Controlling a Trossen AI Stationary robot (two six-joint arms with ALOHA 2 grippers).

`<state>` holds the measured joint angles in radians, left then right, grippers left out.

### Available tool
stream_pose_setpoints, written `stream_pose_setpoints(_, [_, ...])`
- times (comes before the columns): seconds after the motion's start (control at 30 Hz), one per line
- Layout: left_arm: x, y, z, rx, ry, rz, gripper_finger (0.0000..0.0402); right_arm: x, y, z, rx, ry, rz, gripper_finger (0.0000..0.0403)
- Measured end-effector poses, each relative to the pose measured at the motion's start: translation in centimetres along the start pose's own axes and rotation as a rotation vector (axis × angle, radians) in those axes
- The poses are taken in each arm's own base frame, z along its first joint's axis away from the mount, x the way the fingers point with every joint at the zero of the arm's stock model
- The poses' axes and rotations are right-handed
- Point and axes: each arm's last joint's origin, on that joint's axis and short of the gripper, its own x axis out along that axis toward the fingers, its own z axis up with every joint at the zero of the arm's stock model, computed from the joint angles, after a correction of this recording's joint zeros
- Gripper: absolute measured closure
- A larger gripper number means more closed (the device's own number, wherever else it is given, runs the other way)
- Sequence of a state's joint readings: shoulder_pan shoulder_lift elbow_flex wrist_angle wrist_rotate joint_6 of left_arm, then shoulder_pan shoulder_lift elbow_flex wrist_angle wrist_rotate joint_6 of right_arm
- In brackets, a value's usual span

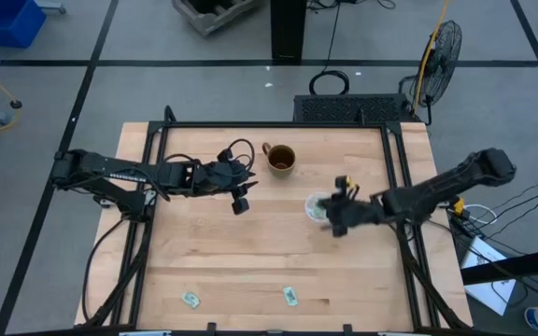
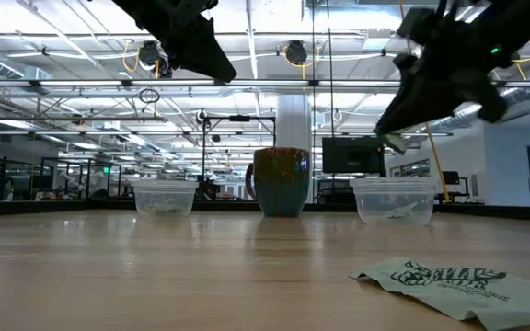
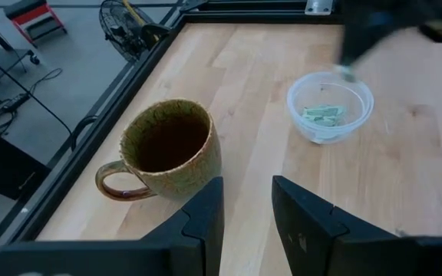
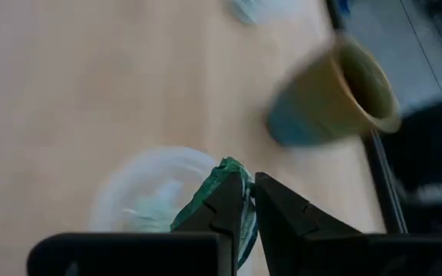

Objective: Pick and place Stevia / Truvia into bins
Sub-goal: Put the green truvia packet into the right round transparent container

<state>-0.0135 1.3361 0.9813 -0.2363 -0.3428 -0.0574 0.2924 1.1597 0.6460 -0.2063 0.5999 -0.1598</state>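
My right gripper (image 1: 332,222) hovers beside the right clear cup (image 1: 314,207), shut on a pale green Stevia packet (image 4: 222,193). That cup (image 3: 330,107) holds a few packets (image 3: 322,115). The left clear cup (image 2: 164,196) stands on the table left of the brown mug; in the high view my left arm hides it. Two more packets (image 1: 191,299) (image 1: 290,296) lie flat near the table's near edge; one shows close up in the low view (image 2: 449,280). My left gripper (image 1: 242,203) hangs open above the table, left of the mug (image 1: 280,159), touching nothing. My right gripper pinches the green packet between its two fingers (image 4: 278,211), coming from above and slanting down. The packet's crumpled end (image 4: 229,170) sticks out past the fingertips. It is lifted clear, just above the right cup's rim (image 4: 129,172). How far back it reaches is hidden by the fingers.
A brown mug with a handle (image 2: 281,181) stands between the two cups near the table's far side. Dark rails (image 1: 395,177) run along the table's left and right sides. Bare wood (image 1: 269,252) lies between the cups and the two packets near the near edge.
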Motion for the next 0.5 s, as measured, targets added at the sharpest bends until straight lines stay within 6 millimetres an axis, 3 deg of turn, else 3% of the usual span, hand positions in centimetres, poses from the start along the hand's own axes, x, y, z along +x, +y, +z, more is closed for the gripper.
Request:
stream_pose_setpoints(0.07, [0.0, 0.0, 0.0, 0.000, 0.000, 0.000, 0.0284, 0.8, -1.2, -0.4, 0.066, 0.036, -0.027, 0.0374])
stream_pose_setpoints(0.2, [0.0, 0.0, 0.0, -0.002, 0.000, 0.000, 0.0284, 2.1, -2.3, -0.8, 0.148, 0.061, 0.092, 0.0376])
stream_pose_setpoints(0.5, [0.0, 0.0, -0.1, -0.001, 0.005, 0.000, 0.0284, 4.4, -1.7, -1.8, 0.194, 0.152, 0.218, 0.0376])
